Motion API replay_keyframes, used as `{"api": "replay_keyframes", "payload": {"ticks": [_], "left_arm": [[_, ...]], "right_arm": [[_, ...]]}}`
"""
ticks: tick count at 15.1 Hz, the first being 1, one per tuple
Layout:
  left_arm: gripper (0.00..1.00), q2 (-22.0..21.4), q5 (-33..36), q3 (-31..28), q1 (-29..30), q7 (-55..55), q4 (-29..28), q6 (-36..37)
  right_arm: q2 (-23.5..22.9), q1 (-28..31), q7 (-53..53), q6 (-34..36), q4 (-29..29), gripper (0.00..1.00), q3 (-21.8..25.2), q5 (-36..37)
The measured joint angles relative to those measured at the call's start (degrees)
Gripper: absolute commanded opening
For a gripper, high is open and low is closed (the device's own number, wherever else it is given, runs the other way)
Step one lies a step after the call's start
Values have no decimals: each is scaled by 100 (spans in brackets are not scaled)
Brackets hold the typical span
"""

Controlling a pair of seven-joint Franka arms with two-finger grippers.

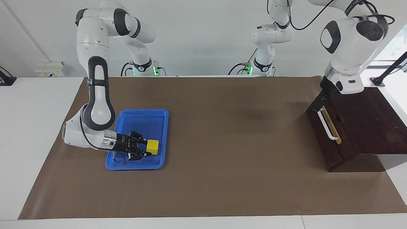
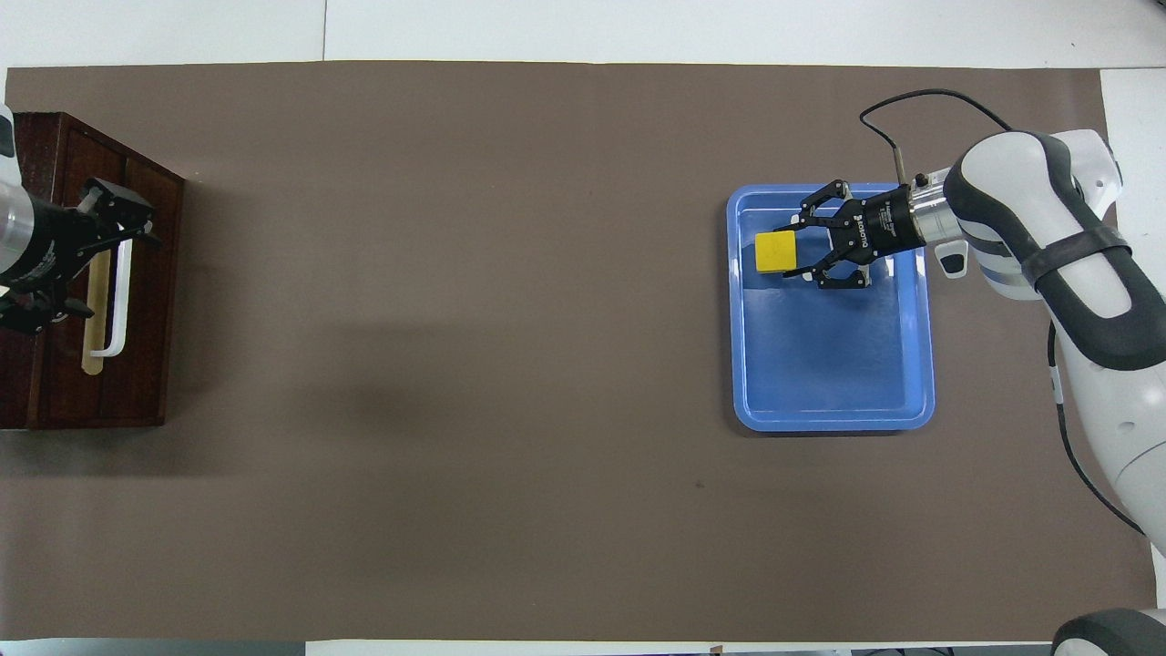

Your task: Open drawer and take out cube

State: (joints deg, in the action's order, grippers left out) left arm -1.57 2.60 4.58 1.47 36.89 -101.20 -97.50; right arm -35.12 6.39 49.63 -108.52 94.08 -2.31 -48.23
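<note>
The dark wooden drawer [image 1: 330, 143] is shut in its box at the left arm's end of the table, its white bar handle [image 1: 327, 124] facing the table's middle; it also shows in the overhead view [image 2: 141, 301]. My left gripper [image 1: 319, 106] is open and empty, raised just over the handle's end nearer to the robots, and it shows in the overhead view [image 2: 118, 273]. My right gripper [image 1: 144, 149] is shut on the yellow cube [image 1: 153, 147] low inside the blue tray [image 1: 136, 167]. The cube [image 2: 774, 252] and right gripper [image 2: 802, 248] also show from above.
The blue tray [image 2: 833, 421] lies at the right arm's end of the brown mat [image 1: 229, 133]. White table surface borders the mat on all sides. A dark stand [image 1: 380, 81] sits beside the box, nearer to the robots.
</note>
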Motion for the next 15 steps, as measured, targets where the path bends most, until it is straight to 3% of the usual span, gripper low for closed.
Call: {"api": "replay_keyframes", "payload": {"ticks": [4, 8, 11, 15], "left_arm": [[100, -191, -55, 24, -302, -1059, -105, 617], [100, 103, -67, 202, -316, -1542, -18, 803], [100, 420, -67, 437, -215, -1654, 338, 1081], [100, 470, -67, 483, -145, -1737, 412, 1267]], "right_arm": [[3, -1, -27, -3, -1, 100, 0, 44], [143, -55, -25, 0, -45, 100, -17, 291], [560, -120, 13, 182, -112, 100, -31, 960], [1461, -225, -532, 685, -187, 100, -67, 2302]]}}
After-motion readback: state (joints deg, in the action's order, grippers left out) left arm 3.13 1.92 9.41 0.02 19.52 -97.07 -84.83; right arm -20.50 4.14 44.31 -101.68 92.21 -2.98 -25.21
